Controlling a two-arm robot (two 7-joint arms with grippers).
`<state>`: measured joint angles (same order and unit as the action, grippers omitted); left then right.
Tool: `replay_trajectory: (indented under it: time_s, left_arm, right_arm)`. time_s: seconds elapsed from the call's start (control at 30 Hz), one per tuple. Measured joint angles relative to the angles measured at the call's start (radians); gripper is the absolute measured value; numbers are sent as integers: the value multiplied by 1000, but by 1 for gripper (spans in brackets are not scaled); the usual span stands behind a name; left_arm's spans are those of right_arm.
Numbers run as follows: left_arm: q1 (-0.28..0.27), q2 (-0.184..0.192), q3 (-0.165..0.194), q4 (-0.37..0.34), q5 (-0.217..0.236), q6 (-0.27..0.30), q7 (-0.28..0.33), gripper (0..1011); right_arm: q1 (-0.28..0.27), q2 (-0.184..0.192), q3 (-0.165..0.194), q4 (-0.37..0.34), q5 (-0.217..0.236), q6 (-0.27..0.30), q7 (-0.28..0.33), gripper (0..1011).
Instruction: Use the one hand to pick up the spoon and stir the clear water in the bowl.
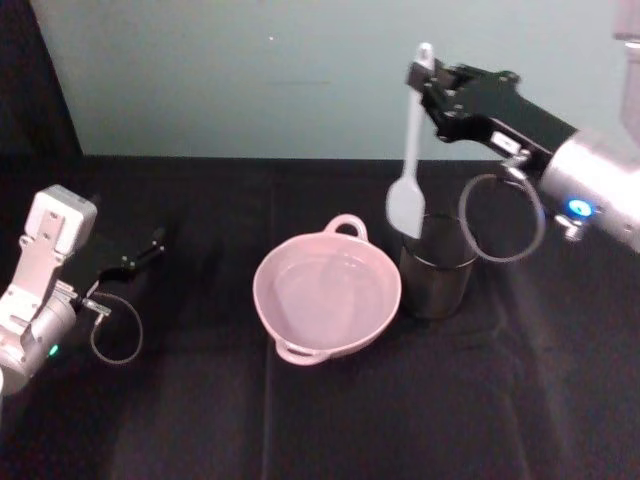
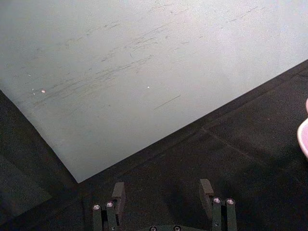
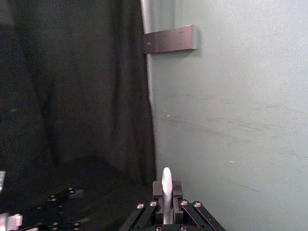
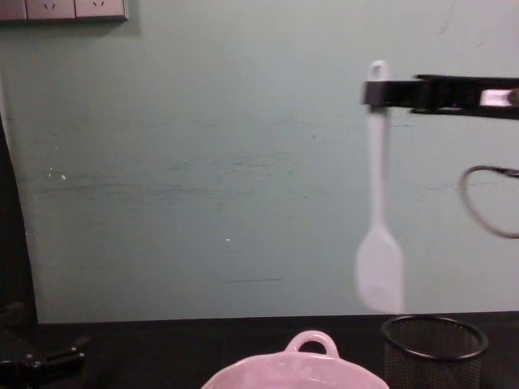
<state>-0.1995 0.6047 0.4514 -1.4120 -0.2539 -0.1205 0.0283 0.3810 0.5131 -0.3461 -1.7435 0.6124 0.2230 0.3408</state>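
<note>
Right hand (image 1: 421, 76) fingers pinch the spoon (image 1: 411, 145) above the mesh cup (image 1: 437, 285); left hand (image 1: 153, 244) spread

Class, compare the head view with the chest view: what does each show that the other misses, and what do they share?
Head view: the inside of the bowl with the clear water, and the right arm's blue light. Chest view: wall sockets, and the blade of the spoon hanging clear above the mesh cup. Both: the right gripper shut on the spoon's handle, blade down; the left gripper parked at the left.
</note>
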Motion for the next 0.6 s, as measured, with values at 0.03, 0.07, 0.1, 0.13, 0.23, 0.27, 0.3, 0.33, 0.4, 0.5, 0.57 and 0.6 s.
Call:
replay_trajectory:
  time_s: [0.03, 0.07, 0.1, 0.13, 0.23, 0.27, 0.3, 0.33, 0.4, 0.5, 0.57, 0.6]
  left_arm:
    - [0, 0, 0, 0, 0, 0, 0, 1011]
    - [0, 0, 0, 0, 0, 0, 0, 1011]
    - [0, 0, 0, 0, 0, 0, 0, 1011]
    - [0, 0, 0, 0, 0, 0, 0, 1011]
    - [0, 0, 0, 0, 0, 0, 0, 1011]
    - [0, 0, 0, 0, 0, 0, 0, 1011]
    - [0, 0, 0, 0, 0, 0, 0, 1011]
    - [0, 0, 0, 0, 0, 0, 0, 1011]
    - [0, 0, 0, 0, 0, 0, 0, 1011]
    - [0, 0, 0, 0, 0, 0, 0, 1011]
    - [0, 0, 0, 0, 0, 0, 0, 1011]
    - [0, 0, 0, 0, 0, 0, 0, 1011]
  right_arm:
    - [8, -8, -11, 7, -2, 0, 3, 112]
    - [22, -23, -30, 24, -8, -2, 10, 112]
    - [30, -32, -41, 33, -11, -5, 14, 112]
    - [36, -41, -51, 42, -14, -10, 17, 112]
    - [57, -77, -87, 87, -23, -36, 35, 112]
    - [60, -84, -94, 97, -26, -41, 38, 112]
    - [67, -101, -110, 122, -32, -58, 47, 112]
    - [69, -110, -117, 136, -35, -67, 52, 112]
    - [75, -134, -136, 173, -45, -90, 61, 112]
    - [77, -157, -155, 211, -59, -114, 73, 112]
    - [78, -166, -164, 227, -65, -124, 79, 112]
    - [77, -173, -171, 240, -73, -134, 84, 112]
